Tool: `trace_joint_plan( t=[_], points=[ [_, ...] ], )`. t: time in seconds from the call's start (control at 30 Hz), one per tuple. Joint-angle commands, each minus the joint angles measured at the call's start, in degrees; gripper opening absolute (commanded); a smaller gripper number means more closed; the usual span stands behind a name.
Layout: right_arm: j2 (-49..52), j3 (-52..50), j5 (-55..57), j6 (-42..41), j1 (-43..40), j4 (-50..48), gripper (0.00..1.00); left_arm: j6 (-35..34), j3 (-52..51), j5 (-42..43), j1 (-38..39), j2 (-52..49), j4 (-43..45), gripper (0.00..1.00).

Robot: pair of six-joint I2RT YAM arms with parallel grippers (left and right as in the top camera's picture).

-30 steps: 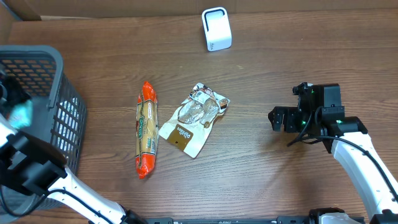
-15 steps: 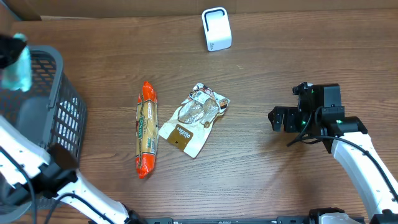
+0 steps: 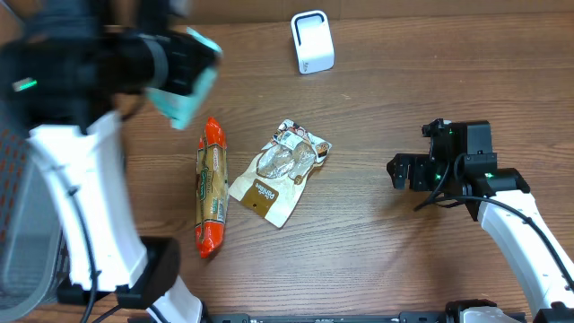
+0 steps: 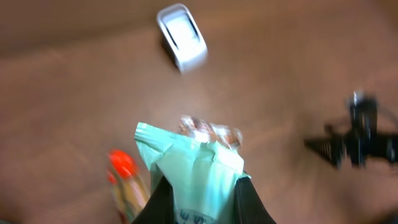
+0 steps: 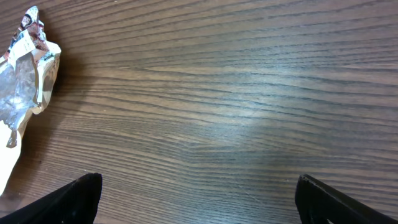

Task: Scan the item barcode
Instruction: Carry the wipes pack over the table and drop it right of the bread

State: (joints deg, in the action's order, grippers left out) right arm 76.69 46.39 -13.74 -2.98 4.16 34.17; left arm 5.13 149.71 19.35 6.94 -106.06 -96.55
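Mint-green packet (image 4: 198,168) clamped in left gripper (image 4: 204,202), protruding past its fingers (image 4: 254,204).

White-shelled arms (image 3: 76,206), black right gripper (image 3: 395,171) — green status lights (image 3: 489,176), black cables (image 3: 516,212).

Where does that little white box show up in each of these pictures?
Overhead: white box at the top edge, near centre.
Left wrist: the box is upper middle, blurred.
Right wrist: not in it.
Shared landmark: the snack pouch, visible in all three.
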Motion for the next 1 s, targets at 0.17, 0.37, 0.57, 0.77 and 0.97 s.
trace_joint_plan(
  t=[0.17,0.37,0.57,0.77,0.97],
  points=[
    [-0.09,1.14,-0.48,0.00,0.28,-0.24,1.00,-10.43,-23.78,-4.37,15.52,-5.27,5.90,0.06],
    [-0.09,1.14,-0.48,0.00,0.28,-0.24,1.00,-15.04,-39.43,-2.67,24.90,-9.51,16.94,0.09],
    [-0.09,1.14,-0.48,0.00,0.28,-0.24,1.00,-17.42,-45.09,-2.69,29.92,-12.41,23.91,0.26],
    [-0.09,1.14,-0.48,0.00,0.28,-0.24,1.00,-17.62,-44.11,-2.80,29.40,-12.28,25.11,0.99],
    [-0.09,1.14,-0.48,0.00,0.28,-0.24,1.00,-16.87,-36.50,-5.44,26.12,-11.96,20.20,1.00]
  ],
)
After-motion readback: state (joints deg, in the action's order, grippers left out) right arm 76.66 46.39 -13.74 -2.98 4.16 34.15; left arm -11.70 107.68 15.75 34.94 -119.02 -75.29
